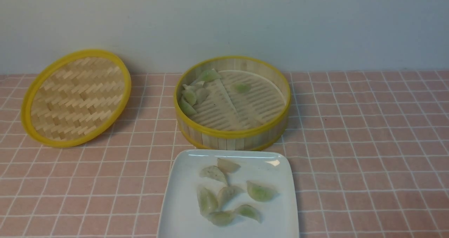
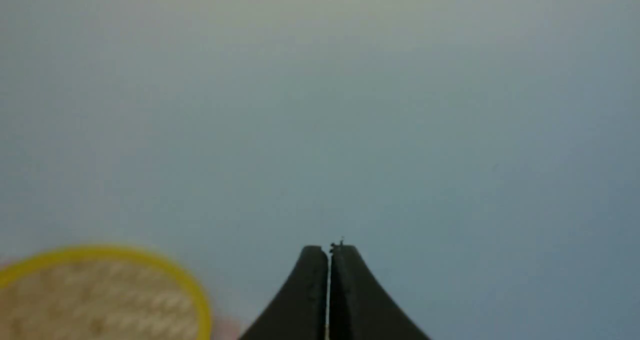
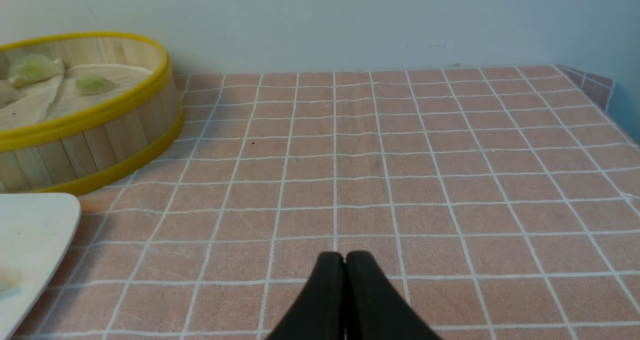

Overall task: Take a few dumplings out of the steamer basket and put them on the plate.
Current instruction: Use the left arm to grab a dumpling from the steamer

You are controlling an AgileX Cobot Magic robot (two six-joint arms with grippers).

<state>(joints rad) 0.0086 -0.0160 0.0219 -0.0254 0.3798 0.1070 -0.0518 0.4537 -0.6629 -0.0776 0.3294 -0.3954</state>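
Hovering over bare pink checked tablecloth (image 3: 450, 180) to the right of the steamer basket (image 1: 231, 134), my right gripper (image 3: 345, 256) is sitting with its jaws pressed together, pinching nothing. My left gripper (image 2: 329, 250) is likewise pressed together and empty. It is pointing at the pale wall (image 2: 320, 104), with the woven lid (image 1: 75, 97) showing blurred near it. That lid is lying well to the left of the basket, looking tipped up toward the wall.

The plate (image 1: 175, 210) is sitting directly in front of the basket, its far edge just beside the basket's wall; I cannot tell whether they are touching. Inside the basket, a cluster of dumplings (image 1: 191, 96) is crowding the left wall, some leaning on it. One green dumpling (image 1: 242, 87) is lying alone toward the back, its long axis running left to right.

Seven more dumplings are lying on the plate, their long axes pointing different ways. The rightmost is lying roughly crosswise, and two near the middle are running more front to back.
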